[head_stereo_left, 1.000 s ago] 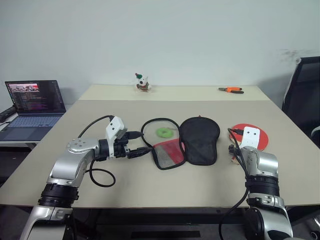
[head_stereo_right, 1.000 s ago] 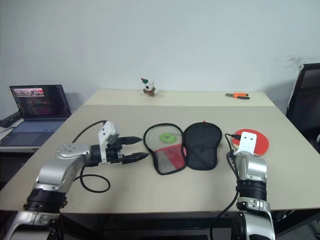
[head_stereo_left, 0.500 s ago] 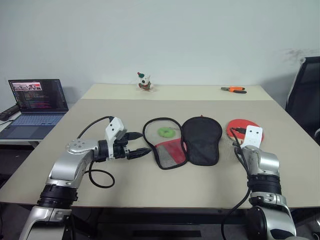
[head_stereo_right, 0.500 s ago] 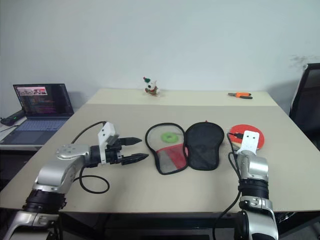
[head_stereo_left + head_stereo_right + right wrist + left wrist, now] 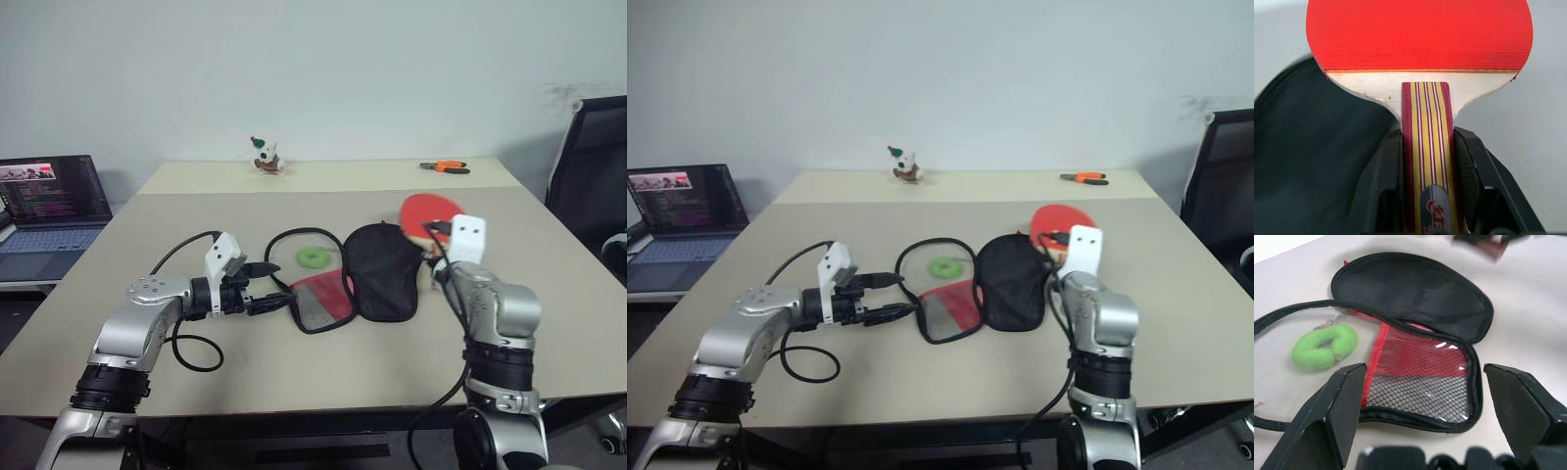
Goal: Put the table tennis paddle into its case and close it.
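The left tool [image 5: 272, 295] hangs with its jaws spread wide, just beside the mesh end of the case [image 5: 358, 279] — unzipped, lying flat on the counter [image 5: 549, 323], green fob [image 5: 313, 257] inside its loop. The right tool [image 5: 1425, 164] clamps the handle of the table tennis paddle [image 5: 1419, 32], raised over the case's right edge.

Paddle [image 5: 1419, 34] raised; case [image 5: 367, 274] unzipped on table.
Red rubber face, striped wooden handle, lifted over black flap's far right edge. Flaps spread flat: black, red-and-mesh; lime-green fob [image 5: 313, 258] beside.
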Robot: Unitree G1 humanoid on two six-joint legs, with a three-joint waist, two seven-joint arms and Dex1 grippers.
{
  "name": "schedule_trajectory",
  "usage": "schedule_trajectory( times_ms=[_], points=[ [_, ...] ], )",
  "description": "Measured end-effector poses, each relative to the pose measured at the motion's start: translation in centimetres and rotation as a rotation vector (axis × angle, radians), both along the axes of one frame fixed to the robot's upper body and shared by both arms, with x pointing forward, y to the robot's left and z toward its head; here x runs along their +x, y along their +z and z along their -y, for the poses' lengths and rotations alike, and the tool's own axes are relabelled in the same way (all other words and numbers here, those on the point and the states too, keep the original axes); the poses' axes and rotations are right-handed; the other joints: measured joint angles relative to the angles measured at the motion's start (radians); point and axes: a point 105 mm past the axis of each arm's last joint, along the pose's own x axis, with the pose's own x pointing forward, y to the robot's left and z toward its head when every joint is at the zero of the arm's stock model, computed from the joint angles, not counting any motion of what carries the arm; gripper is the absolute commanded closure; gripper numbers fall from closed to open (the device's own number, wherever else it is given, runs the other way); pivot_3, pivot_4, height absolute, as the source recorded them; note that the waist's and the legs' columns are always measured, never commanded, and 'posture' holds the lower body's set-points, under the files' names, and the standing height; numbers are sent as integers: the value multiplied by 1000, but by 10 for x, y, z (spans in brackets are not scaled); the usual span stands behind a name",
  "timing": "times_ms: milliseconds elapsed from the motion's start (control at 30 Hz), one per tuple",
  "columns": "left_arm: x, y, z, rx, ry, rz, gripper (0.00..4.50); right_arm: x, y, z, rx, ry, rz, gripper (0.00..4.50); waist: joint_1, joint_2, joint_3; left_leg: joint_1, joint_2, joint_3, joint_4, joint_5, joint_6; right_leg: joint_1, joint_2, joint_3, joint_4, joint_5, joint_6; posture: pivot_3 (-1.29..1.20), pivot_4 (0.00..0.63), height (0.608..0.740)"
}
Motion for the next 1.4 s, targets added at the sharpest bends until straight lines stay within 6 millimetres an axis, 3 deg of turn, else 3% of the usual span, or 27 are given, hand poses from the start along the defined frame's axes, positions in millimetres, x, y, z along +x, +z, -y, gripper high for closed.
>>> schedule_trajectory(
  times_ms=[200,400,933,1267,1400],
  points=[
    [0,4,-6,3,20,10,307,1,-1,-13,-1,26,7,3434,15,0,0,-1,-2,0,1,0,0,0,-1,0,-2,1,1,0,150,740],
    [-1,2,-6,5,21,1,307,1,-16,-48,16,110,-23,3434,11,0,0,-1,0,0,1,0,0,0,0,0,-1,1,1,0,150,740],
    [-3,3,-8,18,28,9,307,6,-40,-43,-11,75,-68,3434,14,0,0,-1,-1,0,1,0,0,0,-1,0,-1,1,1,0,150,740],
    [-3,3,-8,18,28,9,307,1,-41,-48,3,94,-56,183,14,0,0,-1,-1,0,2,0,0,0,0,0,0,1,1,0,150,740],
    [-3,3,-8,18,28,9,307,-5,-29,-53,-7,117,-10,29,14,0,0,-1,-1,-1,2,0,0,0,0,0,0,1,1,0,150,740]
  ],
)
